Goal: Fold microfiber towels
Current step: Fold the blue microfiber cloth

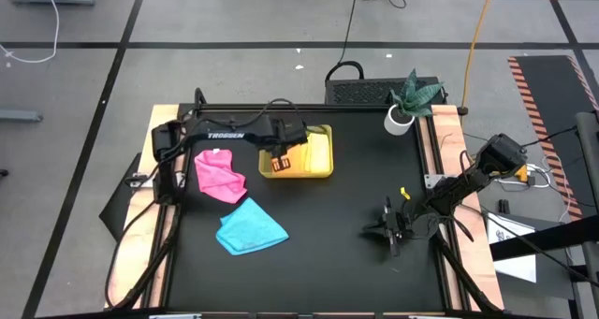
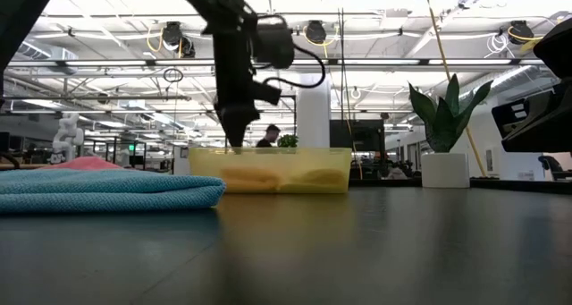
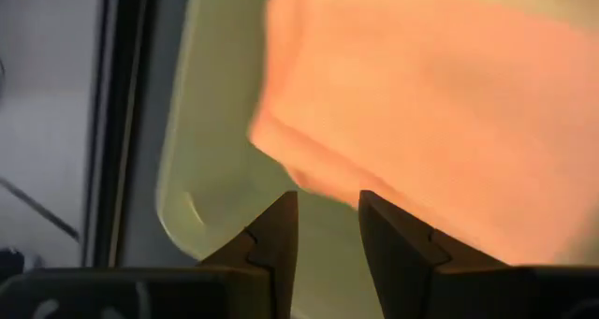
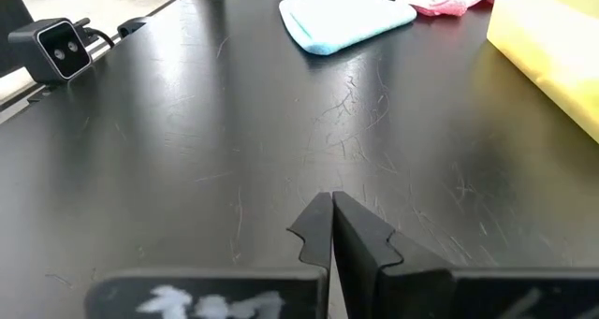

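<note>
We hold our left end effector (image 3: 328,227), part-open and empty, over the tray (image 1: 323,151), orange towel (image 3: 421,104) just ahead; the right arm waits clenched at four o'clock.

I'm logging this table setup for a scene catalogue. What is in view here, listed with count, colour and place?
Pink towel: one, pink, crumpled on the table's left part, beside the tray.
Blue towel: one, sky blue, folded, on the table nearer the front than the pink one.
Orange towel: one, orange, lying in the tray under the left gripper.
Tray: one, yellow-green, rear middle of the table.
Potted plant: one, green leaves in a white pot, rear right corner.
Table: one, black top.
Person: one, far behind the table, low view.
Left gripper: one, dark, partly open, over the tray.
Right gripper: one, dark, shut, low over the table's right part.
</note>
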Robot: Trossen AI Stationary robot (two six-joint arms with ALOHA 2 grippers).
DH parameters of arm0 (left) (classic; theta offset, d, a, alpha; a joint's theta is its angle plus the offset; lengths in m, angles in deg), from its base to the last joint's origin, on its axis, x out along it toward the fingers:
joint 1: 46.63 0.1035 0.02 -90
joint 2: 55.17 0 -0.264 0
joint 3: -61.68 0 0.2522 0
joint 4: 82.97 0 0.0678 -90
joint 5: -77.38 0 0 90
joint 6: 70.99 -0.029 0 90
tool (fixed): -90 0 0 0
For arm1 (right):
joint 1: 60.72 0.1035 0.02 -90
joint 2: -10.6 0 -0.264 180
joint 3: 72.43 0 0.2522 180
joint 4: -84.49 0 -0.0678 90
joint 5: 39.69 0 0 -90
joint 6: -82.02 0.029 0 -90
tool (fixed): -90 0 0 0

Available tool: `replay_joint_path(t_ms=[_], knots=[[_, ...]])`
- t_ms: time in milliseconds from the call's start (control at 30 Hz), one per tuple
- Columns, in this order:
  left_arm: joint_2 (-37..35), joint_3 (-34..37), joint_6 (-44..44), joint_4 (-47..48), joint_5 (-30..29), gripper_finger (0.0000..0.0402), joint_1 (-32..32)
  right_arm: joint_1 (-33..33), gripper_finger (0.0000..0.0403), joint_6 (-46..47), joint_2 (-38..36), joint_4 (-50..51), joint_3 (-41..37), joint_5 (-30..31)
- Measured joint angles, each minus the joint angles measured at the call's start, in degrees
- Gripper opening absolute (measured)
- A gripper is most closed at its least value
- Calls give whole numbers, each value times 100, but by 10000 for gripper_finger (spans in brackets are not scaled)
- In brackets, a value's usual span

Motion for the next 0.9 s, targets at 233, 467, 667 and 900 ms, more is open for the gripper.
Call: replay_joint_path(t_ms=[233, 467, 667, 900], knots=[[-2, -284, 1852, 1239, -25, 117, -1447, 0, 4, -107, -2, -109, 1, -1], [-2, -284, 4272, 2059, 35, 117, -3392, 0, 4, -1661, -2, -1034, 2, 0], [-2, -279, 6306, 2476, 143, 117, -4988, 0, 4, -2116, -2, -1614, 2, 9], [-2, -277, 8960, 2715, 478, 117, -6232, 0, 4, -2015, -2, -1636, 2, 11]])
